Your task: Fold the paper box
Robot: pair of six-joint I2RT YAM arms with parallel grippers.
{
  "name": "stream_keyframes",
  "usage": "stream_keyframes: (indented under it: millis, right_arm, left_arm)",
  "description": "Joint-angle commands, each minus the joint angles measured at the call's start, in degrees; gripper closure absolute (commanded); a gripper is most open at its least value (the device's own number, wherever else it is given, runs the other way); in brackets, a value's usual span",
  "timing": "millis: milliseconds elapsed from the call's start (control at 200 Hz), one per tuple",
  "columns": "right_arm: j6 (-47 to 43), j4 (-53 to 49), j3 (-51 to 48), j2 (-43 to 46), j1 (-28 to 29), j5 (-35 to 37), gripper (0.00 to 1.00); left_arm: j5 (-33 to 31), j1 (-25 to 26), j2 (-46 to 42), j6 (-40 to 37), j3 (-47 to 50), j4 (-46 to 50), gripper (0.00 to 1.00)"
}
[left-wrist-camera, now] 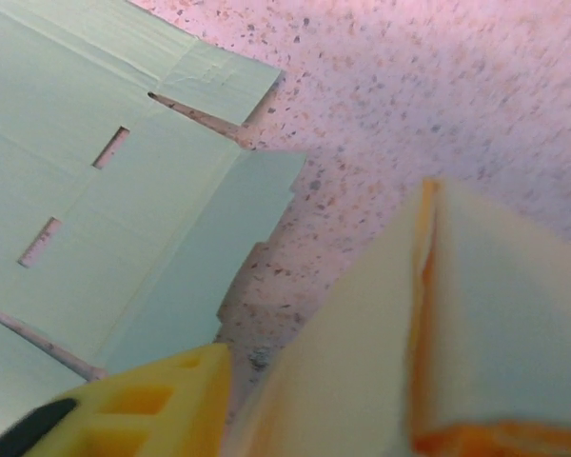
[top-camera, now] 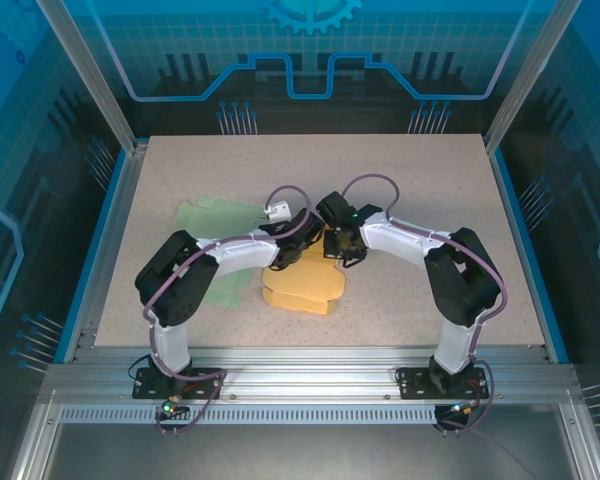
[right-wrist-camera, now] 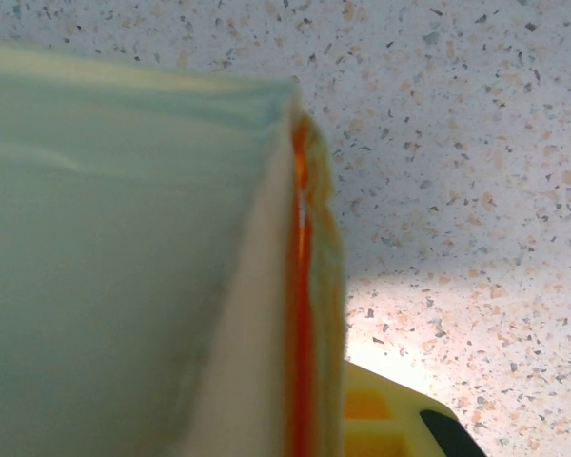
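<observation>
Speckled table [top-camera: 430,200]: right hand [top-camera: 340,250] pinches paper box [top-camera: 302,290] edge, left hand [top-camera: 302,245] opposite.

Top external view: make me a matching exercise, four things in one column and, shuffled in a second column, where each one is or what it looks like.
Column one:
1. orange box
2. green sheet
3. table
4. right gripper

Column two:
A. speckled beige surface
B. jaws shut on the box's right edge
C. lying flat, left of centre
D. part-folded, mid-table

Pairs: 1-D, 2-C, 3-A, 4-B
</observation>
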State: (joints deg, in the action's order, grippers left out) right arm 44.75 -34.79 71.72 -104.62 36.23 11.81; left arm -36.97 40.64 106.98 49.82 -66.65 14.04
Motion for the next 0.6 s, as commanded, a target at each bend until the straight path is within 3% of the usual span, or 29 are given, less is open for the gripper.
stream_keyframes:
  millis: [0, 305, 590]
  right_arm:
    - [-1.7, -5.1, 0.8, -1.9, 0.1, -0.6, 1.00]
    - [-10.7, -13.6, 4.4, -2.9, -3.0, -1.9, 1.00]
    - [-21.2, -27.8, 9.8, -10.4, -4.0, -1.2, 1.00]
  left_arm:
    - [6.9, -0.1, -6.9, -1.3, 2.7, -5.5, 0.46]
    - [14.7, -0.2, -21.7, -5.4, 7.9, -2.1, 0.02]
    - [16.3, -5.4, -33.9, -5.3, 14.5, 0.0, 0.01]
